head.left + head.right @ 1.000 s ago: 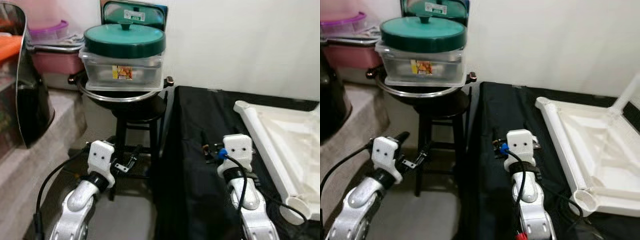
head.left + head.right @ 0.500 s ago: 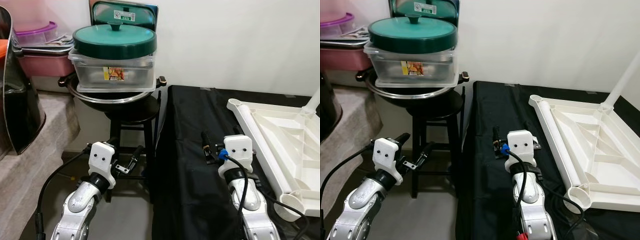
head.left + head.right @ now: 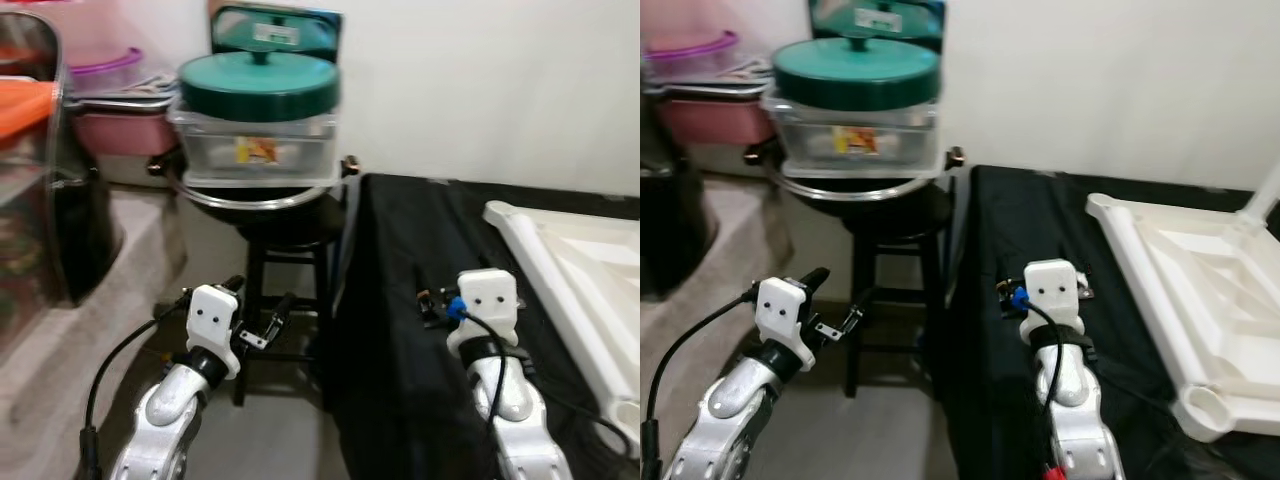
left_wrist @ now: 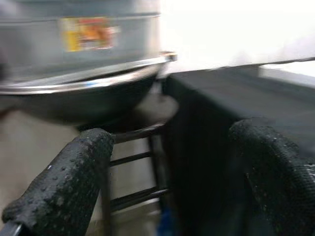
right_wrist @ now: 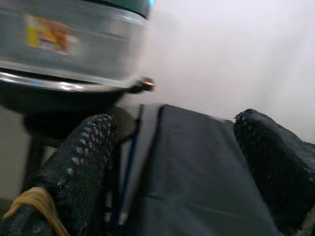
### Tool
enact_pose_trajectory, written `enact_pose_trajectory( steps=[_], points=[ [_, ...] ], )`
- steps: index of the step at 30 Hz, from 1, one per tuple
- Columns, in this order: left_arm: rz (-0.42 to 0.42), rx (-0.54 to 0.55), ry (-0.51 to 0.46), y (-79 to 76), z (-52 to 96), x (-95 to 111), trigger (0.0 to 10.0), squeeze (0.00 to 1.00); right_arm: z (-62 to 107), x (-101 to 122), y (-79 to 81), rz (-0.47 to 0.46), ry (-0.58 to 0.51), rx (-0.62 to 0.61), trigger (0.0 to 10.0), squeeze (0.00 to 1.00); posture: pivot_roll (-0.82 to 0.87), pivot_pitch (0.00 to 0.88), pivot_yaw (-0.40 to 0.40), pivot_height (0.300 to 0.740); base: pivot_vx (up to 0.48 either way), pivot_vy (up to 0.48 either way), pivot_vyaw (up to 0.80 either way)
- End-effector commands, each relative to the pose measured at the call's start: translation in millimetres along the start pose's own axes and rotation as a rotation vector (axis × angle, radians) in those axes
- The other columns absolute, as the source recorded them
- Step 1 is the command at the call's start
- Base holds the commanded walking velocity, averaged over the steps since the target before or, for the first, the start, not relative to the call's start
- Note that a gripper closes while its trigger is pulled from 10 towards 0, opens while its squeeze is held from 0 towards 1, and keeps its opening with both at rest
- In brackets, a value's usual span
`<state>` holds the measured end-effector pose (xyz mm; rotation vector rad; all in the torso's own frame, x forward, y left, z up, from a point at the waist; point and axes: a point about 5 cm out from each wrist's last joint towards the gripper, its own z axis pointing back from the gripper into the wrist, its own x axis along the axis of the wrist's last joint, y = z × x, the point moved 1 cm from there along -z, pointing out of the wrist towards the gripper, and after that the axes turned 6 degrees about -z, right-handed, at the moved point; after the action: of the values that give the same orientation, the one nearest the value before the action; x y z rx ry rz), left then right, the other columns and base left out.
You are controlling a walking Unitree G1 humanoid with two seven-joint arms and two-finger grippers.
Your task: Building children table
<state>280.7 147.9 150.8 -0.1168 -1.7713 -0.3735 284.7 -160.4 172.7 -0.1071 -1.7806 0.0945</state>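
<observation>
The white plastic children's table top (image 3: 1180, 270) lies upside down on a black-draped surface (image 3: 400, 230) at my right. One white leg (image 3: 1268, 195) stands up from its far corner, and an open leg socket (image 3: 1205, 405) shows at its near corner. My right gripper (image 5: 172, 162) hovers over the black cloth just left of the table top; it is open and holds nothing. My left gripper (image 3: 258, 298) is open and empty too, held low in front of a dark stool (image 3: 285, 230).
The stool carries a wok (image 3: 255, 195) with a clear tub and green lid (image 3: 260, 85) stacked on it. A grey ledge (image 3: 100, 270) with pink containers (image 3: 115, 130) runs along the left. A white wall stands behind. Floor shows between ledge and cloth.
The whole picture has slid to the right and blurred, so the camera has turned left. Both arms keep their pose, and both grippers stay open.
</observation>
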Motion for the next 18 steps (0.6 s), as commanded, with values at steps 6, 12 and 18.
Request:
enact_pose_trajectory(
  steps=[6,12,18],
  points=[
    [0.009,-0.018,0.007,-6.3,-0.5,-2.8,10.0,0.0,1.5,-3.0,-8.2,0.024,0.007,-0.024,10.0,0.0,0.05,0.0,-0.079,0.74,0.0,0.0,0.0],
    [0.007,-0.021,0.007,-6.3,-0.3,-2.9,10.0,0.0,1.7,-3.4,-8.0,0.024,0.009,-0.022,10.0,0.0,0.06,0.0,-0.081,0.74,0.0,0.0,0.0],
    [0.007,-0.02,0.008,-5.8,-0.2,-2.7,10.0,0.0,1.6,-4.0,-7.6,0.024,0.011,-0.023,10.0,0.0,0.06,0.0,-0.081,0.74,0.0,0.0,0.0]
  ],
)
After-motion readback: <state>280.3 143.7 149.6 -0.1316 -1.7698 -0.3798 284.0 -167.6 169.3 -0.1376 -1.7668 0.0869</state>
